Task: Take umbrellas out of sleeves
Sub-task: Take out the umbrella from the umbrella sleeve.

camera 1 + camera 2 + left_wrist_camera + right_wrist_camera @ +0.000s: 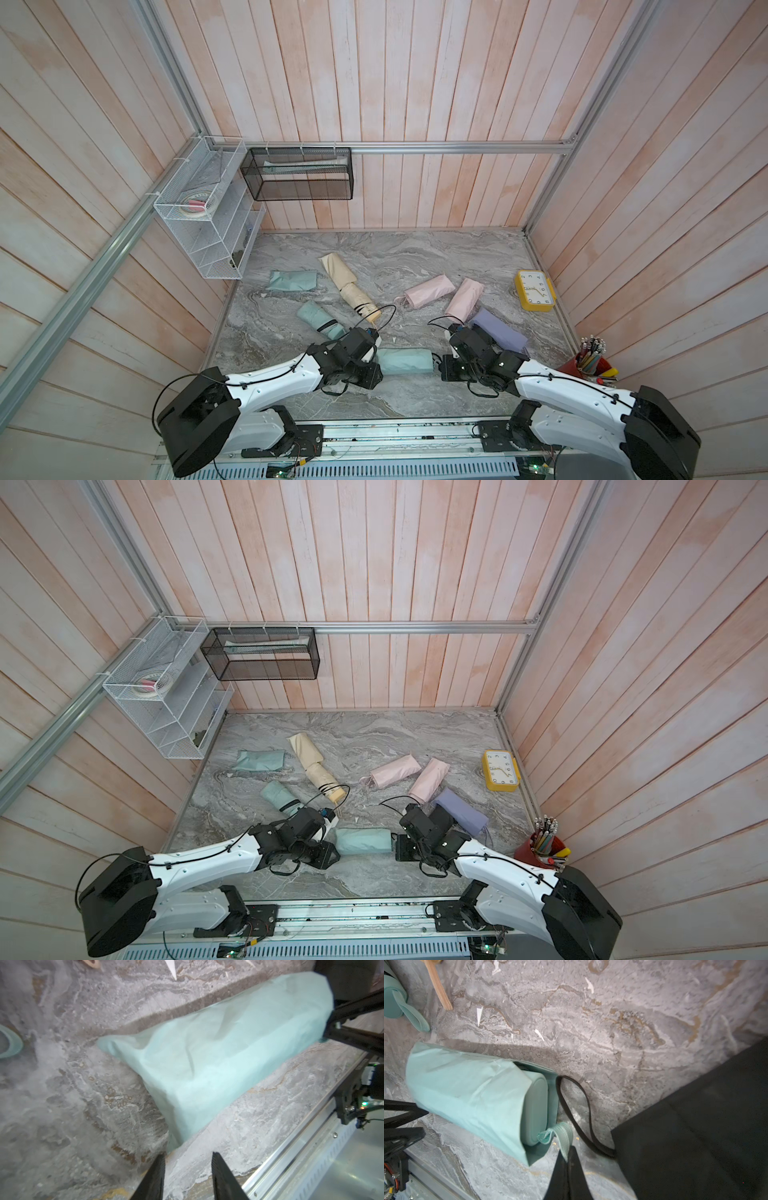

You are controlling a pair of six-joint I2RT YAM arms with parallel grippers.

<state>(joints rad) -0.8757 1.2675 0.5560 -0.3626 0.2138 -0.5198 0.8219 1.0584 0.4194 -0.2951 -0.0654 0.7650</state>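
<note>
A mint sleeve (405, 360) (363, 840) lies near the table's front edge between my two grippers, with a mint umbrella inside it. The umbrella's handle (536, 1109) shows in the sleeve's open mouth. My right gripper (568, 1153) (440, 368) is shut on the handle's mint wrist strap (564, 1138). At the sleeve's closed end (218, 1053) my left gripper (188, 1156) (376, 372) stands open just short of the fabric's corner, with only bare table between its fingers.
Further back lie a flat mint sleeve (292, 280), a cream umbrella (349, 286), a bare mint umbrella (320, 318), two pink rolls (430, 291) (464, 300) and a lavender one (500, 330). Black fabric (695, 1126) with a cord lies beside my right gripper. A yellow clock (535, 290) and a red pencil cup (590, 365) stand at the right.
</note>
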